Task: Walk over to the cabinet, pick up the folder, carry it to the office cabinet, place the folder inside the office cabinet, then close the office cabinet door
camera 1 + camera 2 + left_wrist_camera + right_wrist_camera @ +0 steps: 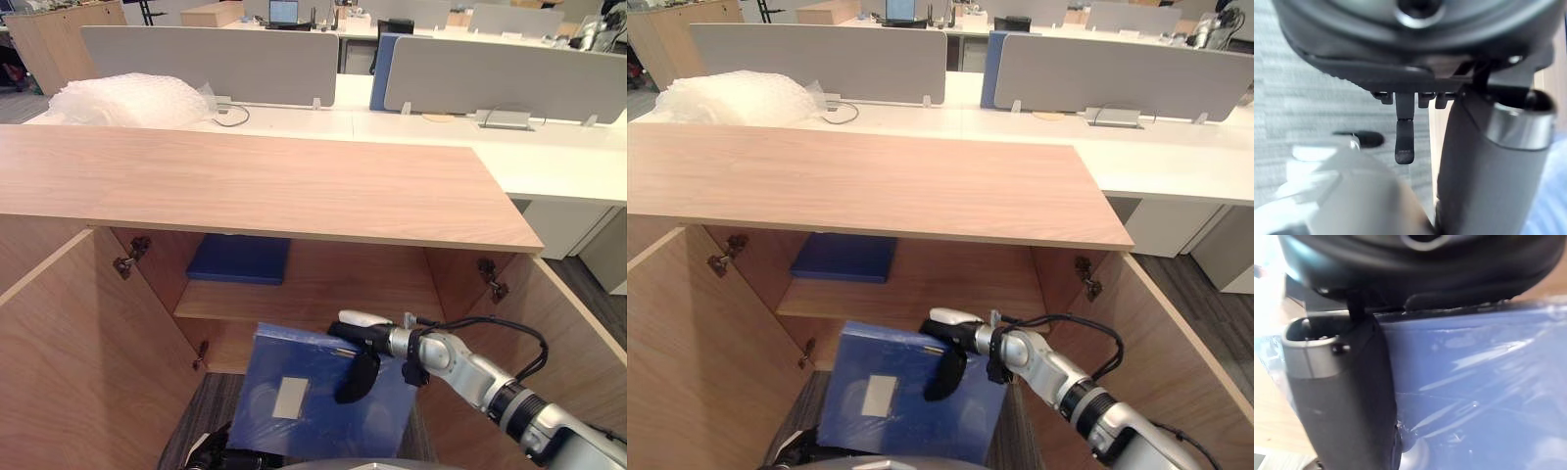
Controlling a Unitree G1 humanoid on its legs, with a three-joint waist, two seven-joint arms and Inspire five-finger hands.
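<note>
A blue plastic-wrapped folder (304,401) with a pale label is held upright in front of the open office cabinet (255,181), below its inner shelf (323,294). My right hand (361,367) reaches in from the lower right, shut on the folder's upper right edge with the dark thumb over its front and the white-backed hand along the top. In the right wrist view the folder's blue face (1474,372) lies pressed against the hand. My left hand (211,452) shows as a dark shape at the folder's lower left corner; it is open and empty.
A dark blue folder (240,259) lies flat on the shelf at the back left. Both cabinet doors stand wide open, the left door (69,362) and the right door (1176,333). Behind the cabinet are white desks with grey dividers (211,64) and a bubble wrap heap (127,98).
</note>
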